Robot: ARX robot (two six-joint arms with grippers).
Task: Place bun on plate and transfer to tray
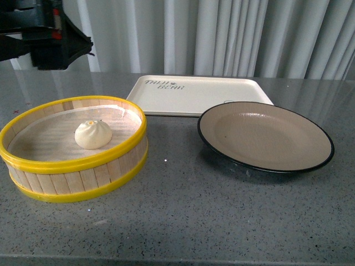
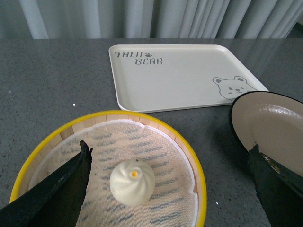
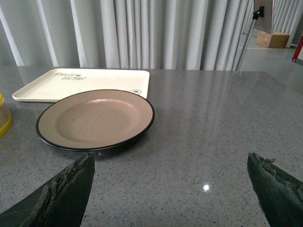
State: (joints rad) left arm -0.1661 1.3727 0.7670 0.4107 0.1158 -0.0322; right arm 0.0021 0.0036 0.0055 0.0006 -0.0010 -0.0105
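Note:
The cream-white bun (image 1: pixel 93 134) (image 2: pixel 132 181) lies inside a yellow-rimmed wooden steamer basket (image 1: pixel 76 164) (image 2: pixel 156 122) at the left. To its right rests the beige plate (image 1: pixel 265 136) (image 2: pixel 272 123) (image 3: pixel 95 118) with a black rim, holding nothing. Behind both lies the cream tray (image 1: pixel 194 94) (image 2: pixel 180 75) (image 3: pixel 80 82) with dark lettering. My left gripper (image 2: pixel 169 153) hovers open above the basket; one finger is over the liner beside the bun, the other over the plate's rim. The left arm (image 1: pixel 47 33) shows at the upper left of the front view. Open over bare table right of the plate is my right gripper (image 3: pixel 170 163).
The grey speckled table (image 1: pixel 183 210) carries everything. White curtains (image 1: pixel 222 33) hang behind it. In the right wrist view a stand (image 3: pixel 248 33) and a cardboard box (image 3: pixel 272 39) lie beyond the table's far right side.

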